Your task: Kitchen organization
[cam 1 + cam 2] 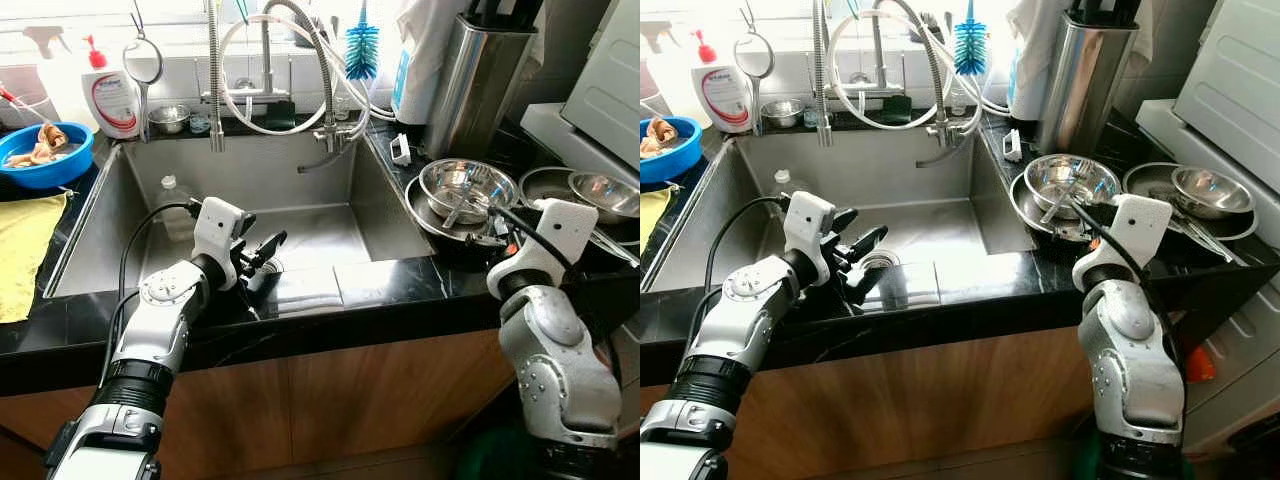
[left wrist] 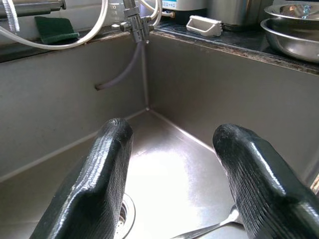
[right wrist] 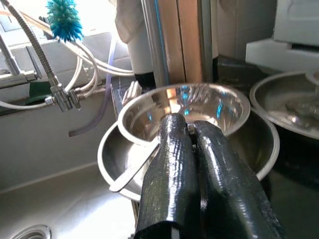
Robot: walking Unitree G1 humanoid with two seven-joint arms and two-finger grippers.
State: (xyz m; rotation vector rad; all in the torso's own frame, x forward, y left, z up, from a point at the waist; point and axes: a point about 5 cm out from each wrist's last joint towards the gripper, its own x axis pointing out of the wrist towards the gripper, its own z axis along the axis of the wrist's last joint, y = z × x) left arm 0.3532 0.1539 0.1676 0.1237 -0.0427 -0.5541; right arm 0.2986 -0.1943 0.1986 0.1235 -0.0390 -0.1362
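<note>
- Spoon lies on the sink floor beside the drain, its handle in view below and between the left gripper's fingers.
- Left gripper is held level above the sink's front edge, fingers spread wide, nothing between them.
- Judged step: work at the steel bowls with the right gripper. Next move calls for the right gripper to carry on at the bowls while the left stays where it is.
- Right gripper rests at the rim of the stacked steel bowls on the counter; fingers pressed together, a thin metal piece seemingly pinched between them, though I cannot tell what.
- Further out: soap bottle, blue bowl, yellow cloth.
</note>
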